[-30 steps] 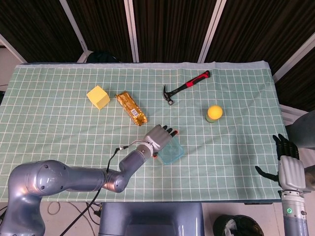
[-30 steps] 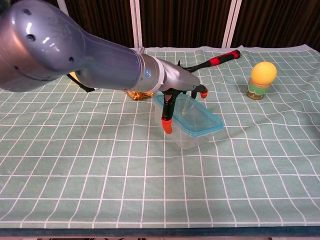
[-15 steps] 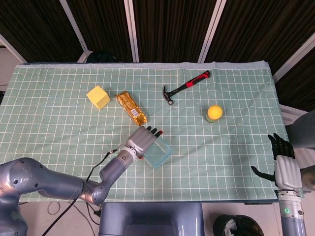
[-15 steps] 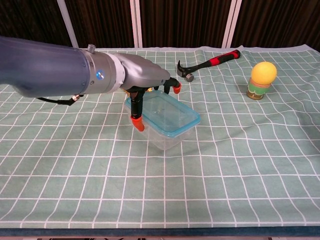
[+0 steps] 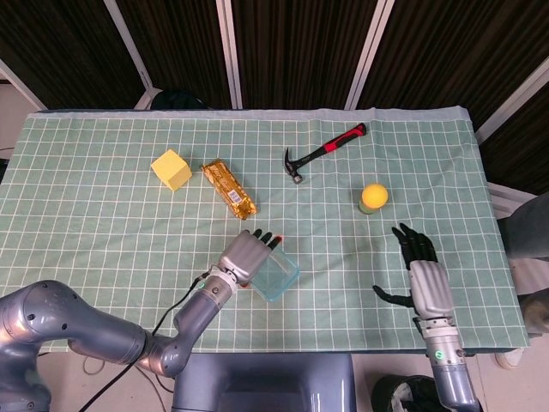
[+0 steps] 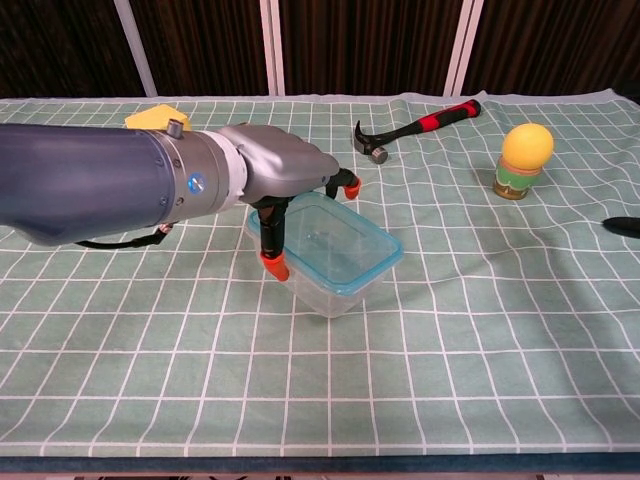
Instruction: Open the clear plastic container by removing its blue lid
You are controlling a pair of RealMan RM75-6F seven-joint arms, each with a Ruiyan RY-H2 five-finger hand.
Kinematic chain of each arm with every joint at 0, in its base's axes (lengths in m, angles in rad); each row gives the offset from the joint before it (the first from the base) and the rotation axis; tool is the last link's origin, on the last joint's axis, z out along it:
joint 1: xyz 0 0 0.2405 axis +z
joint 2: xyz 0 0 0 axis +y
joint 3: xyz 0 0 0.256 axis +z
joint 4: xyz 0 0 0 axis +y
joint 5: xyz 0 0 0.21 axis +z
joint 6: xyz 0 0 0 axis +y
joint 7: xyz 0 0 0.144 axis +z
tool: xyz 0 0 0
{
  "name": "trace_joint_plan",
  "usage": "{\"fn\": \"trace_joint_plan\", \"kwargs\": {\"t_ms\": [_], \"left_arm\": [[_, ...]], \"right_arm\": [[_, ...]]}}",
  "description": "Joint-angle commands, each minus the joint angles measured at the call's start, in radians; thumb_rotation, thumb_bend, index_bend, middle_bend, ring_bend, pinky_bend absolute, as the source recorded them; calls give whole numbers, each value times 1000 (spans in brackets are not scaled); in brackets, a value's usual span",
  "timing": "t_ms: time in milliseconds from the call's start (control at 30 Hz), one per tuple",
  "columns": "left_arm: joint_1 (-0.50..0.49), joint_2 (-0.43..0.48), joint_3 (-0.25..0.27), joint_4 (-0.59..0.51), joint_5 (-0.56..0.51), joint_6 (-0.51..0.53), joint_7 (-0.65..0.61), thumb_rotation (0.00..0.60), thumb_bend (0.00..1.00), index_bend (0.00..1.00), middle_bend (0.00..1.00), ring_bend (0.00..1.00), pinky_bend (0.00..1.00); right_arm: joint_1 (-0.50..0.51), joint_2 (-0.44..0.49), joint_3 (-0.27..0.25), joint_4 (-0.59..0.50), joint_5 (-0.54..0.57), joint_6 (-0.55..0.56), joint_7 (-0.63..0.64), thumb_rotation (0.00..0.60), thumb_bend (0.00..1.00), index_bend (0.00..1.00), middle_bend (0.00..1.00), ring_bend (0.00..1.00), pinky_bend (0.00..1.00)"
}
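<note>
**A:** Which step is this?

**B:** The table [image 5: 103,215] holds the container [image 6: 330,262] near the middle of its near half, and the left hand [image 5: 245,256] sits over the container's left end, fingers draped across the blue lid [image 6: 345,250] and the thumb reaching down the near-left side. I judge this the bracing step: the lid is still on, seated all round as far as I can see.

**A:** And the right hand?

**B:** The right hand [image 5: 426,279] hovers over the near right of the table, fingers spread, holding nothing, well apart from the container.

**A:** So the next move?

**B:** Probably the right hand comes across to a free lid corner and peels upward while the left keeps the box down. The left's fingers cover little of the lid, so room to peel looks ample.

**A:** Anything unclear?

**B:** Whether the left hand truly clamps the box or only rests on it, I cannot tell. The chest view shows only a dark fingertip of the right hand at its right edge. The lid's far-left corner hides under the hand.
</note>
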Motion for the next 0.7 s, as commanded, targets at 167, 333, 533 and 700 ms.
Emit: {"fn": "trace_joint_plan", "kwargs": {"t_ms": [167,333,533,700], "left_arm": [[19,-41,-46,6,-30,60,36,600,73,136,265,255,435],[31,-60,-75,12,-53,77,66,600,73,143,265,255,435],[43,-72,-97,24,-62,65,87,600,72,144,266,255,435],[51,-87,-113,27,-65,67,104,600,73,145,267,256,435]], "right_arm": [[69,-136,8,-48,43,-46,-124,600,241,0,0,0,0],[82,-198,11,-39,97,-43,-171,600,241,0,0,0,0],[67,-239,-15,-41,130,-22,-177,600,242,0,0,0,0],[60,-281,-40,-37,141,-11,-190,600,241,0,0,0,0]]}}
